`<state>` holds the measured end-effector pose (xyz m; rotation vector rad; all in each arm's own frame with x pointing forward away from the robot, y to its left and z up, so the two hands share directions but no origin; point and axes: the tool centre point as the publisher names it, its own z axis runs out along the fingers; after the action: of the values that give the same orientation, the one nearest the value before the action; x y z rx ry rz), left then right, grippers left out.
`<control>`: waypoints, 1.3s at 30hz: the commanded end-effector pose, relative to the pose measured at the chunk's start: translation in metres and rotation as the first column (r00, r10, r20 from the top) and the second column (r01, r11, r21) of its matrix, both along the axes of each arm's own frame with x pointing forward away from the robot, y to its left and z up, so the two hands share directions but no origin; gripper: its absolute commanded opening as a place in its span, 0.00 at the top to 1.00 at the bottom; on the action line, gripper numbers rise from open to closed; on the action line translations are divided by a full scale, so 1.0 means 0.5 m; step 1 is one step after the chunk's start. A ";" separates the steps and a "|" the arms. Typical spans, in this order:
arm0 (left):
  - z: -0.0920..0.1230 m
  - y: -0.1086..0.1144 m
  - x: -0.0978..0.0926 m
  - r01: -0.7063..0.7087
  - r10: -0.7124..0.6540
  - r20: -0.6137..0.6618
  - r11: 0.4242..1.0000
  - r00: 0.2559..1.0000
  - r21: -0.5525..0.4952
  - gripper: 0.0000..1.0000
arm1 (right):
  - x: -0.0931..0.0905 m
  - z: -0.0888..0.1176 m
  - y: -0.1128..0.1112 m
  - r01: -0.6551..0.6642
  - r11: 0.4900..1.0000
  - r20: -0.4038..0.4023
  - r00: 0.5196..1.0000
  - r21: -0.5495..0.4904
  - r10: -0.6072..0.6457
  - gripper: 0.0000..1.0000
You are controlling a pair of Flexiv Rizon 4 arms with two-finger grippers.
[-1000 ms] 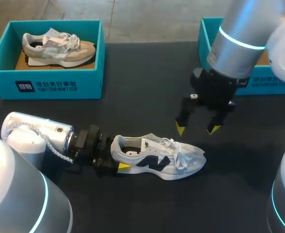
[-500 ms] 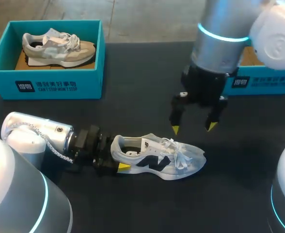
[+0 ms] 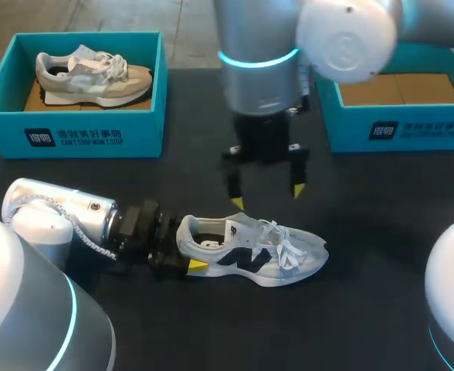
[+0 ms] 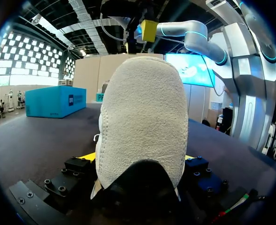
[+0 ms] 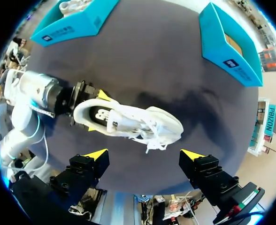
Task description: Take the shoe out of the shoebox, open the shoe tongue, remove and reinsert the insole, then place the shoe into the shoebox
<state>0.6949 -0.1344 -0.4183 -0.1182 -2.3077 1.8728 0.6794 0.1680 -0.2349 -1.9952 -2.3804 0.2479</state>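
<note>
A dark table carries a left box with a beige shoe inside, and a right box (both teal). The white shoe stands on its sole on the table, nearer than the boxes. The left gripper clamps its heel from both sides. The right gripper hangs above it, fingers wide apart, holding nothing

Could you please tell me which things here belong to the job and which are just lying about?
Job: white shoe, held at the heel by left gripper; open right gripper above it; empty shoebox.
Lying about: second shoebox; beige shoe inside it.
</note>
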 end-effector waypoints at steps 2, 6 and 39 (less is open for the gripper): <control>-0.003 0.003 0.001 0.001 -0.001 -0.001 1.000 1.000 0.001 1.00 | 0.002 -0.023 0.051 -0.002 0.988 0.047 0.999 -0.156 0.010 0.00; -0.003 0.003 0.001 0.001 -0.001 -0.001 1.000 1.000 0.001 1.00 | -0.005 -0.036 0.061 0.048 0.987 0.090 0.995 -0.154 -0.035 0.00; -0.003 0.003 0.001 0.001 -0.001 -0.001 1.000 1.000 0.001 1.00 | 0.010 -0.095 0.086 0.238 0.946 0.216 0.958 -0.221 -0.191 0.00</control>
<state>0.6949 -0.1344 -0.4182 -0.1183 -2.3076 1.8728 0.6941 0.2050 -0.2773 -2.3891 -2.3501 0.3873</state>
